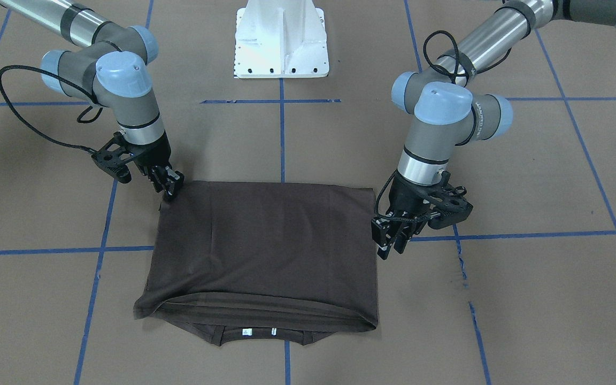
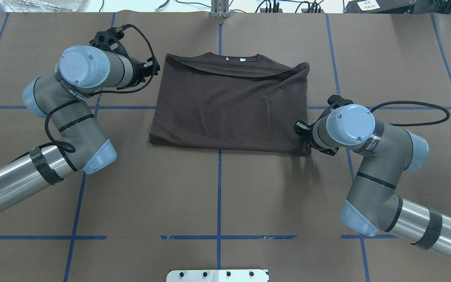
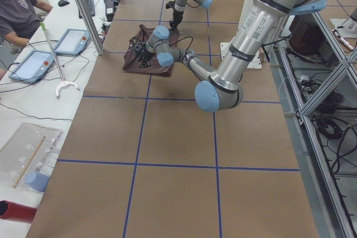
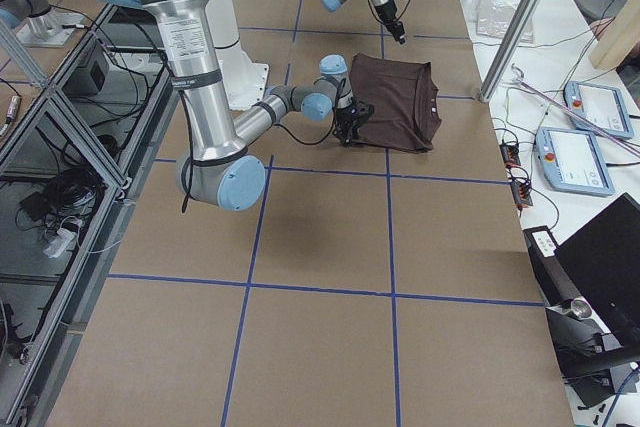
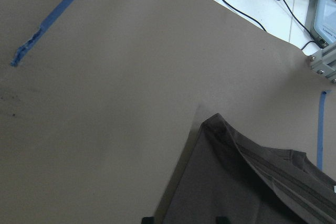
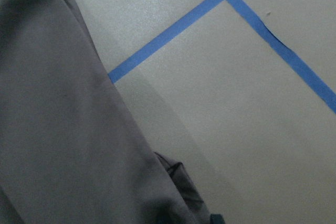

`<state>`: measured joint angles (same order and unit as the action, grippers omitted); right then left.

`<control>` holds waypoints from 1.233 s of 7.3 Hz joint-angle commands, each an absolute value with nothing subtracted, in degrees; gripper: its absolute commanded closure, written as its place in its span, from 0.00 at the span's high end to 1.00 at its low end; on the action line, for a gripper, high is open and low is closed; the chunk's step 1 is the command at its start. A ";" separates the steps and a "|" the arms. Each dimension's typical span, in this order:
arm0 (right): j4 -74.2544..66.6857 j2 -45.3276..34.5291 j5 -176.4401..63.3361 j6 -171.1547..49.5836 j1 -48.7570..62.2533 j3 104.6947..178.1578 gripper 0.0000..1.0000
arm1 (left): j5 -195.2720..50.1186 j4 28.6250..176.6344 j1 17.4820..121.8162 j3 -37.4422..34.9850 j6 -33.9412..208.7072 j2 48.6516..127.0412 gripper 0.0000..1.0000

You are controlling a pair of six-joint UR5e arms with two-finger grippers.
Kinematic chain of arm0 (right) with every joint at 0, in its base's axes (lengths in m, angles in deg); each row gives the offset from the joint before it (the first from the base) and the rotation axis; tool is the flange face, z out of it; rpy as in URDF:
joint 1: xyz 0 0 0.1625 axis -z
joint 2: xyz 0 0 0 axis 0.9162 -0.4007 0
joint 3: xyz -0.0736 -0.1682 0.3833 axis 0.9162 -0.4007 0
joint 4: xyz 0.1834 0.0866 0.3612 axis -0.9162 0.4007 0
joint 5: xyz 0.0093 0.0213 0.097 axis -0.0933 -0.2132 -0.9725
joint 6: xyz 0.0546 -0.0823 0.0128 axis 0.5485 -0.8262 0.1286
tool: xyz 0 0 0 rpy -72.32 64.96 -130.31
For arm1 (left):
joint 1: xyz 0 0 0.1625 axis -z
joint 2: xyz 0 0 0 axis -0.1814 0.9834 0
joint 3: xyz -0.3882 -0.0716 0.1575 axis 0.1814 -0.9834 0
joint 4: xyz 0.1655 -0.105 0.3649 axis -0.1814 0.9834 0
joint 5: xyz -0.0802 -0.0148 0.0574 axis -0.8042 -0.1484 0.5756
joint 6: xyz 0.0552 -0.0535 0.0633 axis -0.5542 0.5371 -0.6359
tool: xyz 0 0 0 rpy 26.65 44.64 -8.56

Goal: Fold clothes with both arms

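The dark brown T-shirt (image 1: 265, 251) lies flat on the brown table. It is folded into a rectangle, with its collar (image 2: 241, 59) at the far edge from the robot. My left gripper (image 1: 392, 248) hangs just off the shirt's far left side (image 2: 154, 69). Its fingers are apart, and in the left wrist view the shirt's edge (image 5: 252, 182) lies ahead of them. My right gripper (image 1: 171, 191) sits on the near right corner (image 2: 302, 131). Its fingers are part open and closing on the fabric (image 6: 173, 174).
The white bolted pedestal (image 1: 281, 43) stands behind the shirt on the robot's side. Blue tape lines (image 2: 219, 188) cross the table. A seated person (image 3: 17, 9), tablets (image 3: 72, 40) and a metal pole (image 3: 83, 9) line the far side of the table.
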<state>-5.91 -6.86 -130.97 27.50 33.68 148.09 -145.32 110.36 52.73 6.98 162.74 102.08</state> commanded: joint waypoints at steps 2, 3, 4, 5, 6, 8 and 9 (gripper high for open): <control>-5.91 -6.78 -131.00 27.39 33.68 149.58 0.00 | -145.26 110.36 52.73 6.86 162.83 101.74 0.50; -5.30 -8.35 -131.61 27.48 33.25 156.03 0.00 | -145.26 110.36 52.73 6.77 163.18 101.74 0.50; -4.86 -12.37 -132.31 28.00 34.46 163.67 0.00 | -145.26 110.36 52.73 6.60 163.96 101.83 0.50; -5.03 -19.11 -132.75 28.18 38.91 172.71 0.00 | -145.35 110.19 52.73 6.51 164.75 101.83 0.50; -5.12 -24.40 -132.85 31.49 45.05 179.76 0.00 | -145.44 110.10 52.73 6.42 164.85 101.83 0.50; -5.03 -27.34 -132.84 34.59 59.19 182.81 0.00 | -145.70 110.01 52.73 5.90 165.20 101.83 0.50; -5.03 -27.52 -132.85 34.69 63.00 183.60 0.10 | -145.88 110.10 52.73 5.63 165.29 101.83 0.50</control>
<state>-5.04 -26.50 -132.80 33.93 56.90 182.14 -145.67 110.07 52.73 5.97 165.11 101.83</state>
